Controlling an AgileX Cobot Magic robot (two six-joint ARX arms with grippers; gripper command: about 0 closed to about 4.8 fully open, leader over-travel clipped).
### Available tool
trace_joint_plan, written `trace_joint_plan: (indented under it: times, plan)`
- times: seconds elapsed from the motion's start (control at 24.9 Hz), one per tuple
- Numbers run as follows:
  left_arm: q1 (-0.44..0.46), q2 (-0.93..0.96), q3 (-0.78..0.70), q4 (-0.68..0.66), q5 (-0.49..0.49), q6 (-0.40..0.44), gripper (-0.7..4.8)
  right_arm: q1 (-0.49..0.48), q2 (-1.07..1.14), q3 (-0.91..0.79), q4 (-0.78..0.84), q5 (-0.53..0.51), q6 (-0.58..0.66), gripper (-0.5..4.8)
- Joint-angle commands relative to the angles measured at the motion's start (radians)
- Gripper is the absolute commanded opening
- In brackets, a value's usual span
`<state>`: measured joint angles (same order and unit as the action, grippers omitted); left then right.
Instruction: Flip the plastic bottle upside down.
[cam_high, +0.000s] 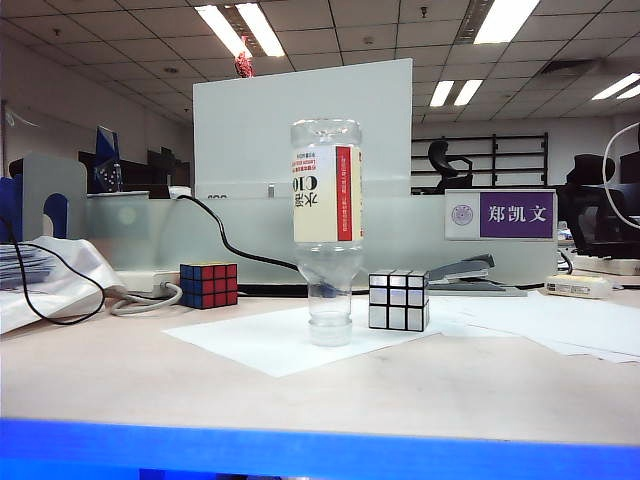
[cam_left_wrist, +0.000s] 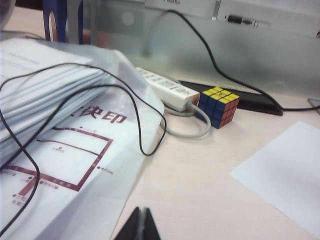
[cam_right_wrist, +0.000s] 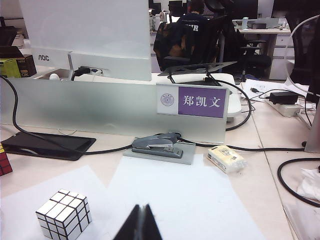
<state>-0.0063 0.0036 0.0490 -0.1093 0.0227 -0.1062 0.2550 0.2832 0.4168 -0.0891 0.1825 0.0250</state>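
Clear, light and tippy, the plastic bottle (cam_high: 327, 215) stands inverted on its cap just beside the silver cube (cam_high: 399, 301), best grasped mid-label, while left gripper (cam_left_wrist: 142, 220) and right gripper (cam_right_wrist: 141, 216), jaws together, hold nothing.

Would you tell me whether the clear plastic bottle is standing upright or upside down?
Upside down: the clear plastic bottle stands on its cap, base uppermost.

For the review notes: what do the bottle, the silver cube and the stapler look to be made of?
Bottle: clear, glossy plastic by the look; the background shows through its neck, and a cream paper-like label wraps it.
Silver cube: probably plastic with mirror-like silver stickers, black showing between the tiles.
Stapler: grey, slightly shiny body, metal or painted plastic; the pictures cannot settle which.
Both grippers, left and right, are shut, away from them.
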Motion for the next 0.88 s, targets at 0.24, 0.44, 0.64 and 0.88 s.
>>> trace_joint_plan:
  times: [0.24, 0.44, 0.64, 0.88]
  plan:
    - [0.010, -0.002, -0.040, 0.069, -0.004, 0.001, 0.04, 0.000, -0.001, 0.005, 0.010, -0.001, 0.002, -0.08]
    - [0.010, -0.002, -0.040, 0.074, -0.004, 0.005, 0.04, 0.000, -0.001, 0.005, 0.010, -0.001, 0.001, -0.08]
    - [0.007, -0.002, -0.040, 0.073, 0.001, 0.001, 0.04, 0.000, -0.001, 0.005, 0.010, -0.001, 0.002, -0.08]
    - [0.007, -0.002, -0.040, 0.064, 0.000, 0.001, 0.04, 0.000, -0.001, 0.005, 0.010, -0.001, 0.001, -0.08]
